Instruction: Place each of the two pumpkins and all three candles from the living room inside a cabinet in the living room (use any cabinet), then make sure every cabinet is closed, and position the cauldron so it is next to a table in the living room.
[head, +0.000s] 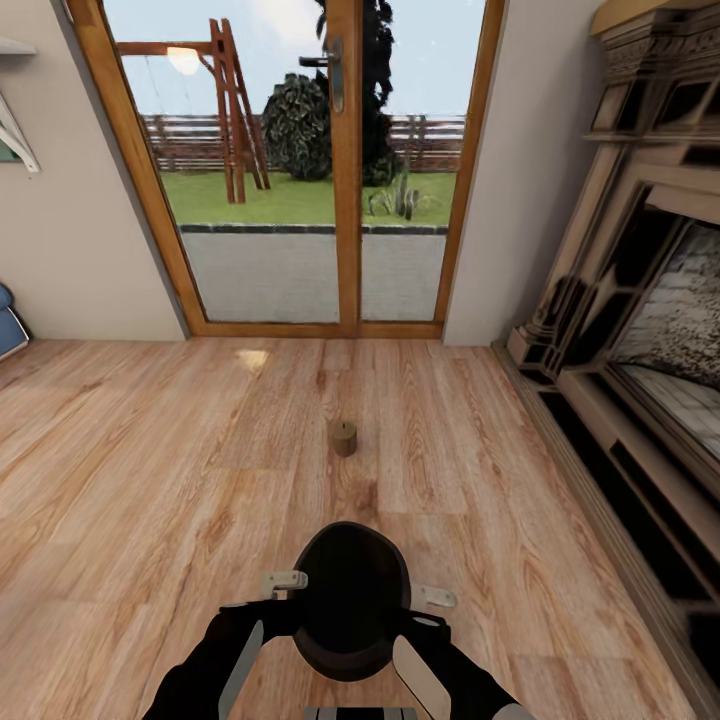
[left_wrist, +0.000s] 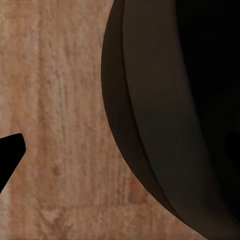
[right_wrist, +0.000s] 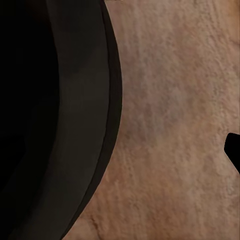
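The cauldron (head: 350, 600), a round black pot, sits low in the head view between both arms, above the wooden floor (head: 150, 480). Its inside is dark, and nothing can be made out in it. The left claw (head: 284, 580) lies against the pot's left rim and the right claw (head: 436, 598) against its right rim; whether either one is clamped on the rim or merely beside it, I cannot tell. In the left wrist view the pot's curved dark wall (left_wrist: 165, 120) stands over the floor boards (left_wrist: 55, 110), with a black fingertip (left_wrist: 7, 155) at the edge. The right wrist view shows the same wall (right_wrist: 65, 115), floor (right_wrist: 175, 110) and a finger tip (right_wrist: 234, 150).

A candle (head: 344, 437) stands upright on the floor ahead of the pot, well apart from it, before the glass door (head: 320, 170). A fireplace (head: 640, 300) lines the right wall. No writing or labels can be read.
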